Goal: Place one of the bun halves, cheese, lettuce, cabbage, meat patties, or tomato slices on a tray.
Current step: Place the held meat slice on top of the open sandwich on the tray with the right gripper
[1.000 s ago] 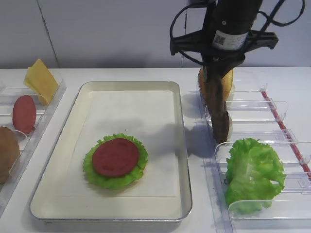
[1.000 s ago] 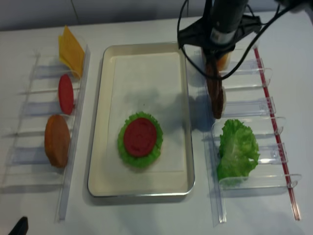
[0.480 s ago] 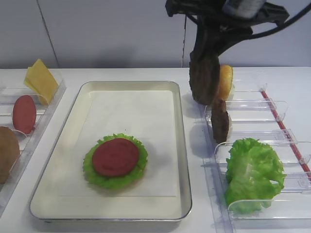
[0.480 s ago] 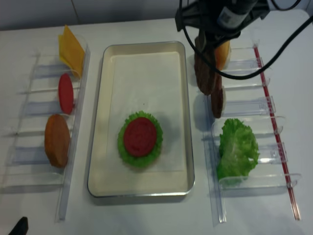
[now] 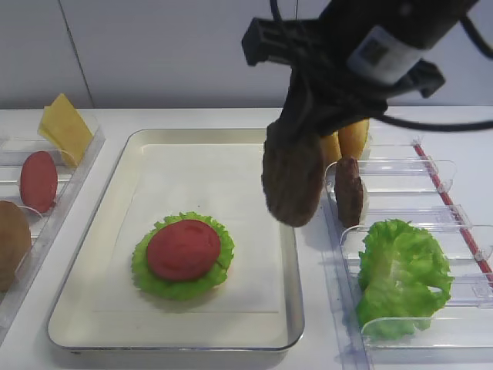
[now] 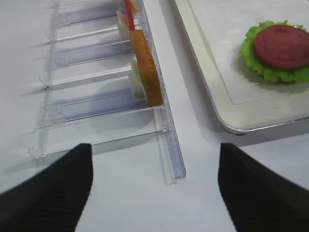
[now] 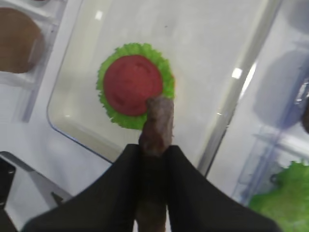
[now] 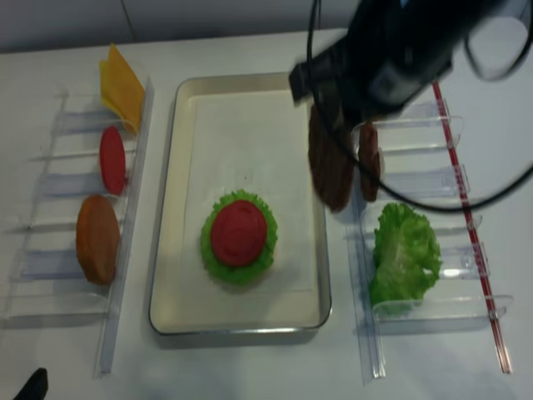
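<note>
My right gripper (image 5: 310, 119) (image 7: 153, 151) is shut on a dark-brown meat patty (image 5: 292, 182) (image 7: 158, 121), which hangs on edge above the right rim of the cream tray (image 5: 208, 166) (image 8: 241, 133). On the tray lies a frilly lettuce leaf (image 5: 145, 271) with a red tomato slice (image 5: 183, 248) on top. A second patty (image 5: 349, 191) stands in the right rack, with a bun half (image 5: 355, 137) behind it. My left gripper (image 6: 154, 193) is open over bare table by the front end of the left rack (image 6: 166, 145), with nothing between its fingers.
The clear right rack (image 5: 431, 173) also holds a large lettuce leaf (image 5: 402, 271). The left rack holds cheese (image 5: 65, 127), a tomato slice (image 5: 38, 181) and a bun half (image 5: 11, 243). Both racks flank the tray closely.
My right gripper has lifted the patty out of the right rack and carried it left and forward, to above the tray's right rim. One patty stays in the rack.
</note>
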You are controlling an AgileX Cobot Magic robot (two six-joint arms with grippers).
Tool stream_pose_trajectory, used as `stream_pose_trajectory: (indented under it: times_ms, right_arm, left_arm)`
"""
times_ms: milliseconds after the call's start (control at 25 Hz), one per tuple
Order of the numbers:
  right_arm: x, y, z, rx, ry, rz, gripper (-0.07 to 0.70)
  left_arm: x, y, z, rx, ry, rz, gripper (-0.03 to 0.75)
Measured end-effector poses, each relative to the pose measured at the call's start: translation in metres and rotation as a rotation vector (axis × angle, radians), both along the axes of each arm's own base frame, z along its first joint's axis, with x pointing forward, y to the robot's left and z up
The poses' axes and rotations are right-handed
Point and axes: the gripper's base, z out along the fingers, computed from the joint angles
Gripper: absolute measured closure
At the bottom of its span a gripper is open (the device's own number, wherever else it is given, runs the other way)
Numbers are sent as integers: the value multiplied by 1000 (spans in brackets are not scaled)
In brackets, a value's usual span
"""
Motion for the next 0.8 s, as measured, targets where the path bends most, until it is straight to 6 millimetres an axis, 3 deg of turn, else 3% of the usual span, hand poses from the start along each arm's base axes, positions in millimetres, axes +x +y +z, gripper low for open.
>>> stream_pose_trajectory:
  times_ms: [200, 400, 640, 800]
  right_arm:
    - [-17, 6, -29, 163, 47, 35, 451]
    - [-21, 11, -51, 264, 34, 54, 451]
    - [-12, 24, -59, 416, -20, 70, 451]
    - [1, 38, -75, 506, -4, 88, 451]
  left_arm:
    - [0, 0, 0, 0, 0, 0, 209]
    - [0, 0, 0, 0, 0, 0, 209]
    - [0, 0, 0, 0, 0, 0, 209]
    - [0, 0, 0, 0, 0, 0, 209]
